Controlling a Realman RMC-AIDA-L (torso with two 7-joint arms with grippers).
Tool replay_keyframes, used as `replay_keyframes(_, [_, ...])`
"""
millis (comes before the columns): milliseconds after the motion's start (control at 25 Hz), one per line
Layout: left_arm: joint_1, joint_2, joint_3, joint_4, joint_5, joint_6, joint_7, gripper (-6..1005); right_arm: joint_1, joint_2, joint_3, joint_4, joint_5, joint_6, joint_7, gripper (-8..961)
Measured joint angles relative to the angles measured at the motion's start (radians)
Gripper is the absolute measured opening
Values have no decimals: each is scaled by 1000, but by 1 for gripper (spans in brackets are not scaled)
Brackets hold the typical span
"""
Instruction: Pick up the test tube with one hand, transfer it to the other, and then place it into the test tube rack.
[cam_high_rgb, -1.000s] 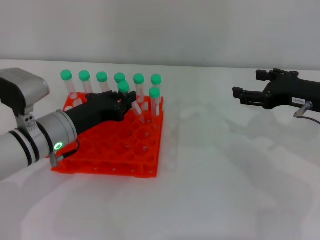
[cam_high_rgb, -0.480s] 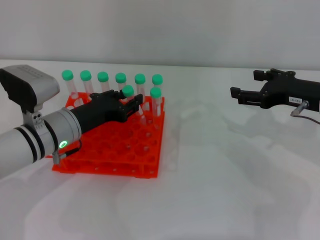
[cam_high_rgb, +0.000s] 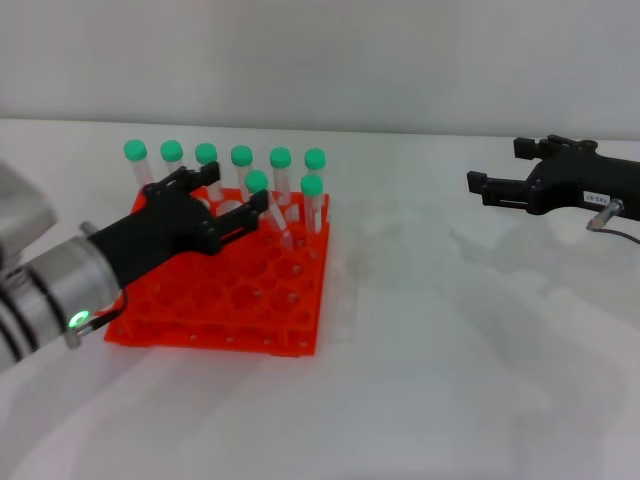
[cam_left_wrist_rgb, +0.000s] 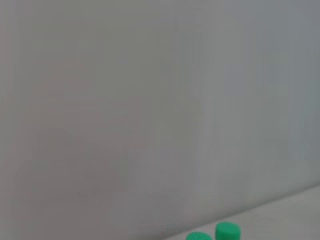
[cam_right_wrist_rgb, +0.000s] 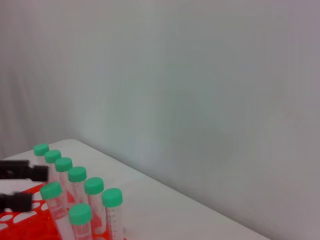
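The test tube (cam_high_rgb: 256, 181), clear with a green cap, stands tilted in the second row of the orange-red rack (cam_high_rgb: 220, 300), free of any gripper. It also shows in the right wrist view (cam_right_wrist_rgb: 51, 191). My left gripper (cam_high_rgb: 235, 188), with the green ring light, hovers over the rack just left of the tube. It is open and empty, and its fingers (cam_right_wrist_rgb: 17, 171) show in the right wrist view. My right gripper (cam_high_rgb: 497, 166), with the white label, hangs open and empty above the table at the far right.
Six more green-capped tubes fill the rack's back row (cam_high_rgb: 241, 155), and one (cam_high_rgb: 311, 185) stands beside the task tube. Two green caps (cam_left_wrist_rgb: 227, 231) show low in the left wrist view. White table (cam_high_rgb: 420, 340) lies between the rack and the right gripper.
My left gripper has opened, let go of the tube and drawn back towards the near left. The tube stays tilted in the rack. The right gripper has barely moved.
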Motion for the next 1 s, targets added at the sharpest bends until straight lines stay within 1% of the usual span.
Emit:
replay_keyframes(120, [60,1,-5,2,-83,77,88,762,-5,-1,1,-2,1,-8,-4,859])
replay_keyframes(200, [113,1,-6,-4,-171,138,183,815,-8,-1,6,-2,1,-11,-9,859])
replay_keyframes(320, [180,0,-7,-21,-318,214,306,815,-20,2,24,-2,12,-11,-25,859])
replay_keyframes(400, [203,1,-7,-58,-428,265,364,815,-38,2,28,-2,46,-12,-51,859])
replay_keyframes(560, [213,6,-19,-152,-594,366,425,815,-92,1,37,9,163,-9,-153,859])
replay_keyframes(640, [216,5,-32,-180,-636,404,453,814,-112,1,40,28,219,-3,-195,860])
replay_keyframes(760, [215,3,-39,-199,-654,433,486,814,-132,0,41,71,299,16,-257,860])
replay_keyframes(1000, [200,4,-36,-205,-656,431,493,814,-139,-1,64,159,409,100,-391,858])
